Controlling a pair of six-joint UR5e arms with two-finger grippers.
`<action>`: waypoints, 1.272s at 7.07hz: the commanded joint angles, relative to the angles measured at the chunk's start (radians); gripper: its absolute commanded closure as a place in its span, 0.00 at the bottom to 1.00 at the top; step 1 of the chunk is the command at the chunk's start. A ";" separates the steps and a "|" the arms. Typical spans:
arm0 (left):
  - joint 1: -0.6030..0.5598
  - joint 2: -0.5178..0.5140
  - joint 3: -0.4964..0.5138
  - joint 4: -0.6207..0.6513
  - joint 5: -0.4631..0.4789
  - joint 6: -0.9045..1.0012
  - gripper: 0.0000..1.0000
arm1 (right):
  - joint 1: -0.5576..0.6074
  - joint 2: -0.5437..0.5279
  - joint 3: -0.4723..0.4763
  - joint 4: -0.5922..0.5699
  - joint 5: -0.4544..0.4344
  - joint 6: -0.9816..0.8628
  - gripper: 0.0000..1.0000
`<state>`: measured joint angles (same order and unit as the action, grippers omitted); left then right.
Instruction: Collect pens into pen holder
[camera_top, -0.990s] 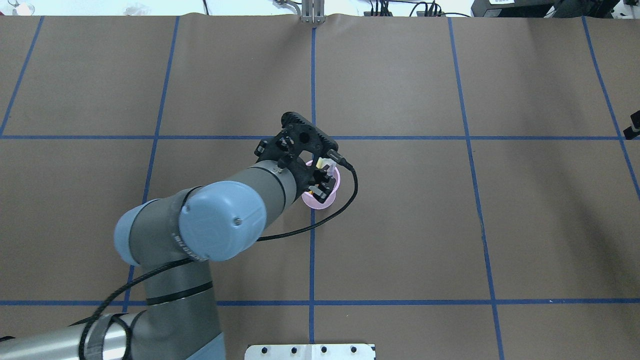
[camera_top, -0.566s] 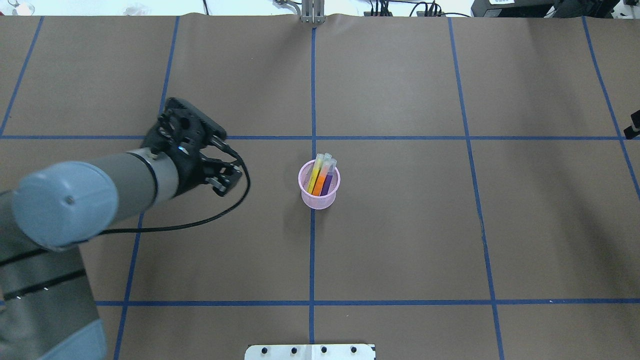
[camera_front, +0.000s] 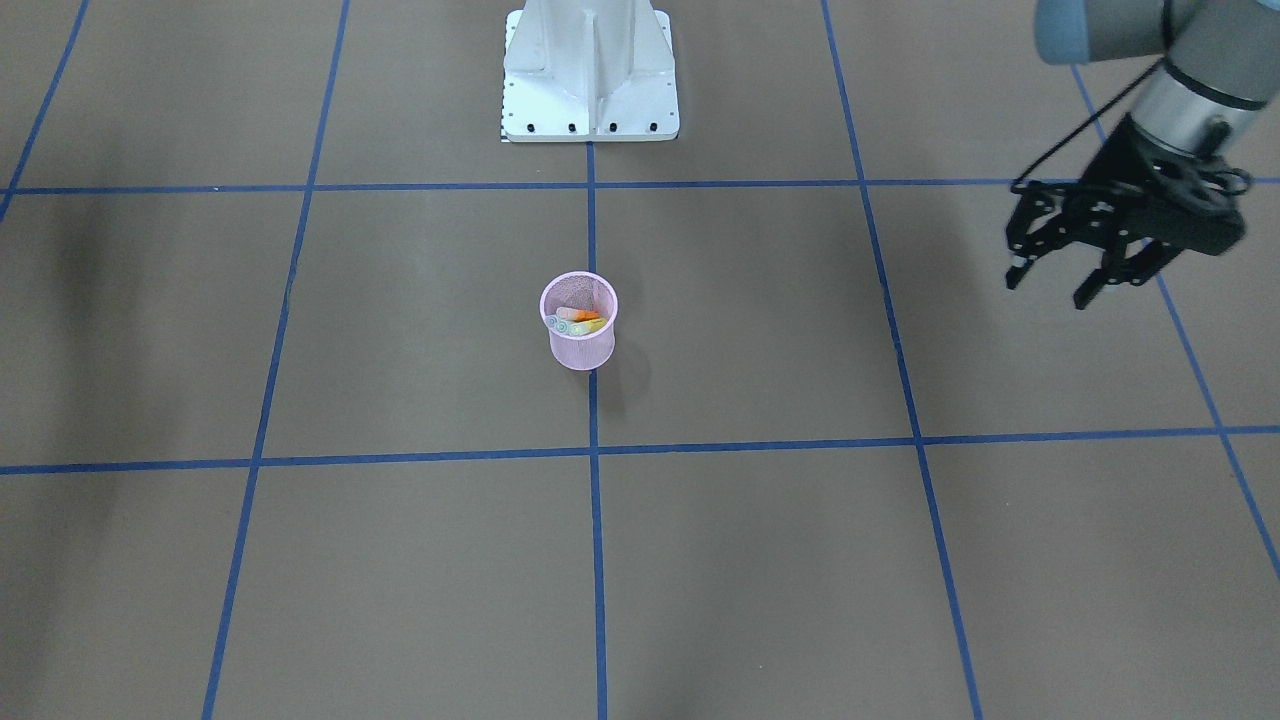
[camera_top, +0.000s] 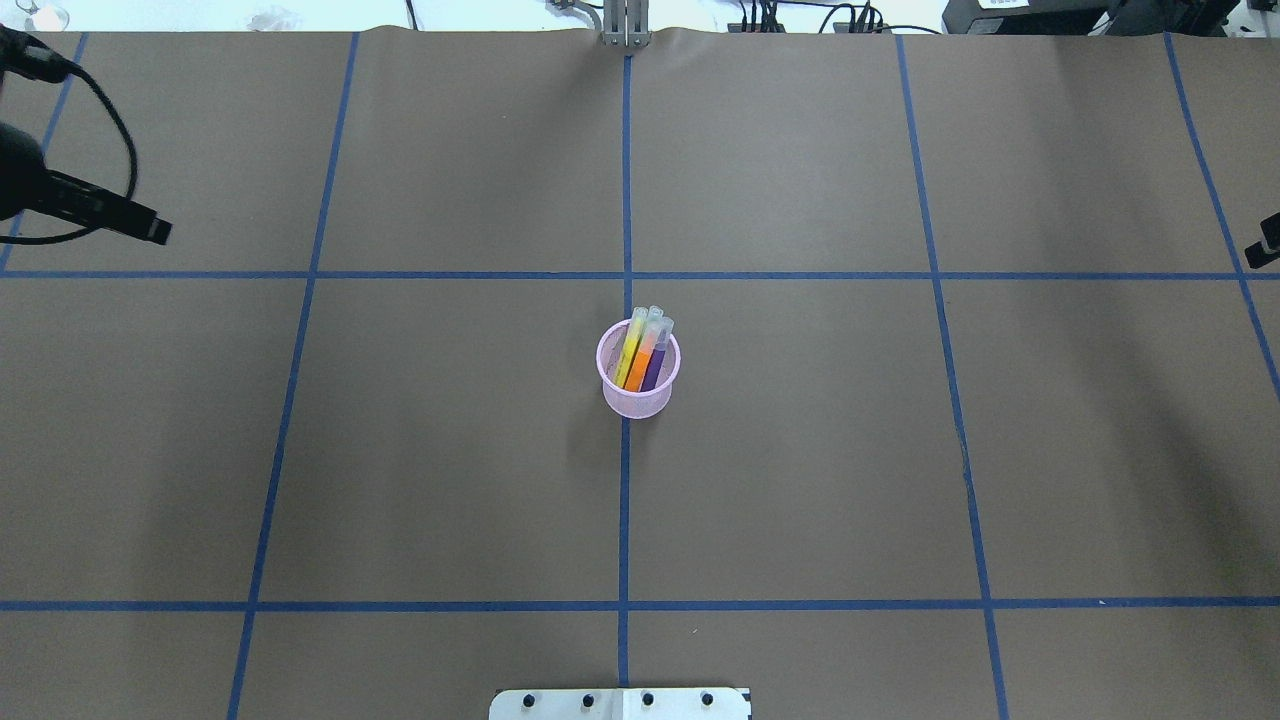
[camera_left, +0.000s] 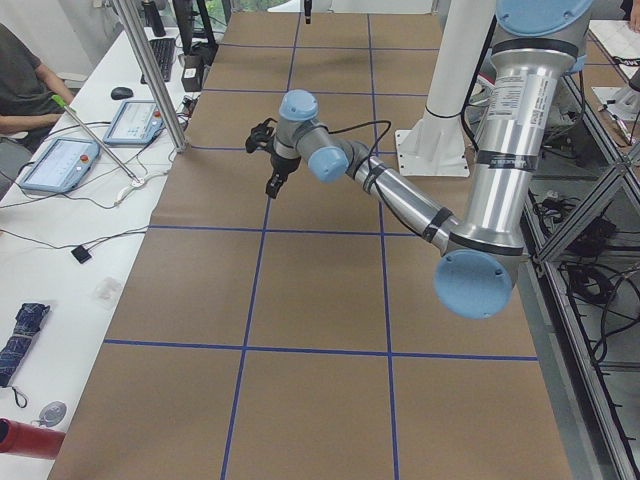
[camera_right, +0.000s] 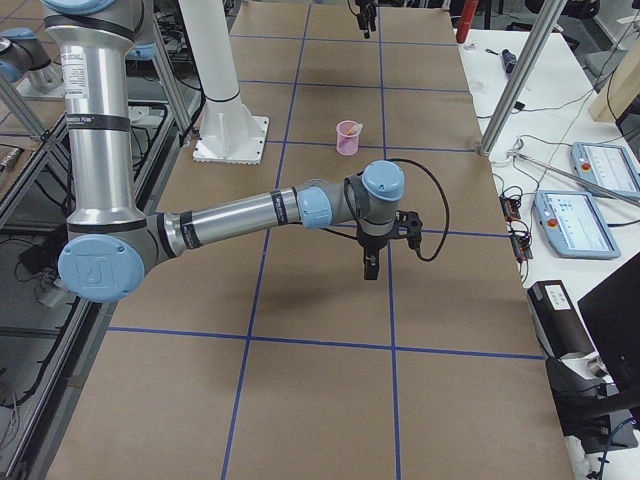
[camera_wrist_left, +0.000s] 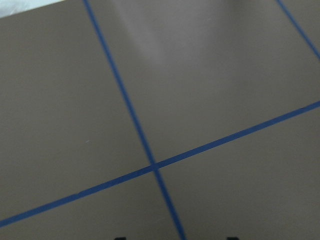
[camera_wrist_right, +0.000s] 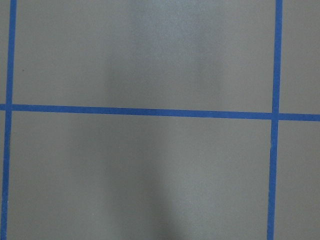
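Mesh of pink wire forms the round, slightly tapered pen holder (camera_top: 640, 398), which stands upright mid-table on a blue tape line (camera_top: 624, 520) crossing the brown paper table (camera_top: 800, 450). Yellow, orange and purple pens (camera_top: 645, 355) lean inside, pale caps up. The left gripper (camera_front: 1047, 288) hangs well apart, fingers spread, empty. The right gripper (camera_right: 368, 268) points down, its fingers wide open.

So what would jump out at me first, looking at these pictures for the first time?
A small pink mesh cup stands alone at the middle of the brown table, with yellow, orange and purple pens leaning together inside it. Off on the robot's left side, the left gripper hangs open and empty above the table, well away from the cup.
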<state>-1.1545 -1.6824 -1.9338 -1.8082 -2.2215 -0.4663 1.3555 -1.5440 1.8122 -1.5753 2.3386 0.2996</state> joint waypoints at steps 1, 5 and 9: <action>-0.169 0.020 0.204 0.120 -0.066 0.173 0.26 | 0.010 -0.001 -0.005 0.037 -0.002 0.001 0.00; -0.278 0.003 0.348 0.176 -0.285 0.164 0.00 | 0.132 -0.030 -0.153 0.164 0.021 -0.083 0.00; -0.274 0.007 0.280 0.181 -0.010 0.286 0.00 | 0.134 -0.028 -0.185 0.170 0.053 -0.091 0.00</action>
<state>-1.4311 -1.6757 -1.6489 -1.6317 -2.3287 -0.2554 1.4888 -1.5738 1.6324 -1.4090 2.3766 0.2121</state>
